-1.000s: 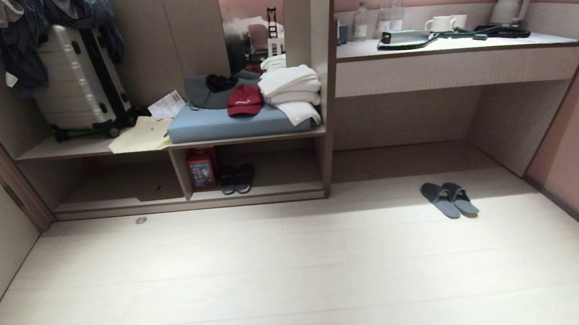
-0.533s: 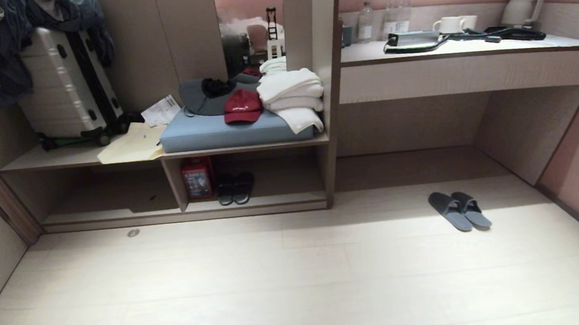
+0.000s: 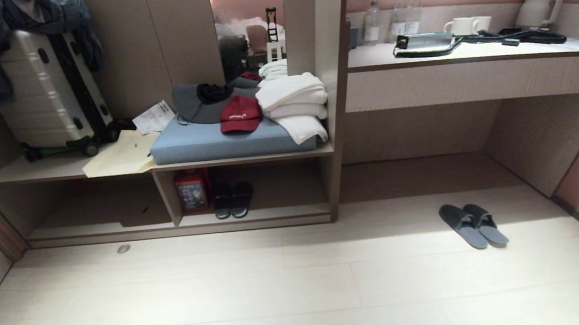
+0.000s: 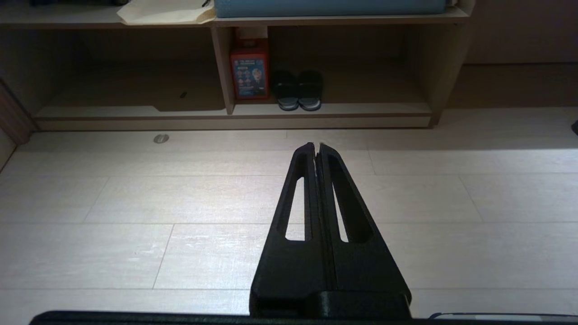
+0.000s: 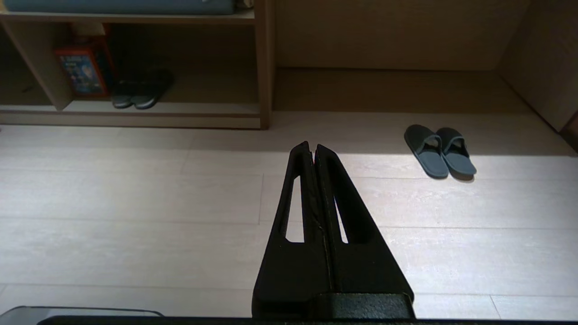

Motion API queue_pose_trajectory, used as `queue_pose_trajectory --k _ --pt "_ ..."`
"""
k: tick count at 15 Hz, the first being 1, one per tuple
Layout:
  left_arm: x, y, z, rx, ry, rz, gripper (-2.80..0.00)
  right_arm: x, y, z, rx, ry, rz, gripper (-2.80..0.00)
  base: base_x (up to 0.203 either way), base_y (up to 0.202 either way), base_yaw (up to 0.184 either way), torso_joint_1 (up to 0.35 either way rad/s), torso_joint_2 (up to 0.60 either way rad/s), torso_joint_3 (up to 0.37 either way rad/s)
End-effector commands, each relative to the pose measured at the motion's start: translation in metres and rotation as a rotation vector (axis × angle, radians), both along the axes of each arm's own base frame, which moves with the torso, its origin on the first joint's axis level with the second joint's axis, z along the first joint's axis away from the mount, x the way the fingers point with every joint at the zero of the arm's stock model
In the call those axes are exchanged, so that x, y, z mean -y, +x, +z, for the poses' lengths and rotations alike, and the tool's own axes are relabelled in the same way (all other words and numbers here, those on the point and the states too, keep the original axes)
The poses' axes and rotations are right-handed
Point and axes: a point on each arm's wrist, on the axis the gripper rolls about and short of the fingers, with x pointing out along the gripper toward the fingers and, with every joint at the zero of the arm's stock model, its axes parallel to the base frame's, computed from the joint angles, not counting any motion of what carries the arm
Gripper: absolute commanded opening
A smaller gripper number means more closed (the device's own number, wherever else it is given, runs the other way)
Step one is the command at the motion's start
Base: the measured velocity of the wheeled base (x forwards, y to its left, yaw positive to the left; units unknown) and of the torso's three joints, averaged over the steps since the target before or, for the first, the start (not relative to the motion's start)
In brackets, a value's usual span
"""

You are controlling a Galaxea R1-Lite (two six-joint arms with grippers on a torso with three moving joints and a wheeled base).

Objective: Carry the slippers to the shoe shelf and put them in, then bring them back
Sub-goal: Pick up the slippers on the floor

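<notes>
Your slippers lie side by side on the pale floor, right of the shoe shelf, near the desk counter. A black pair occupies the shelf's right cubby. Left gripper and right gripper both pressed together, empty, over floor.

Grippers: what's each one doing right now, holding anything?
Left gripper: closed, empty, above the floor.
Right gripper: closed, empty, short of the slippers.

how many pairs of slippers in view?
2. The grey-blue slippers lie on the floor below the desk; a black pair sits in the shoe shelf, right compartment. Others could be hidden.
</notes>
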Motion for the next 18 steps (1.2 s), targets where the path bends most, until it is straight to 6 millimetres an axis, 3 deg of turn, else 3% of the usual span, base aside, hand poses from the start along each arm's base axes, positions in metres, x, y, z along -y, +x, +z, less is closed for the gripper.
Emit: queue_pose_trajectory --k 1,18 --pt "0.0 0.0001 0.0 -0.001 -0.001 0.002 -2.8 0.0 0.0001 0.0 -0.001 0.0 0.001 -2.8 0.199 0.0 -0.001 0.001 0.0 -0.001" --pt "0.0 0.0002 -0.0003 -0.002 -0.001 0.002 -2.8 0.0 0.0001 0.0 -0.001 -0.003 0.0 -2.8 0.196 0.0 0.0 0.003 0.0 0.003"
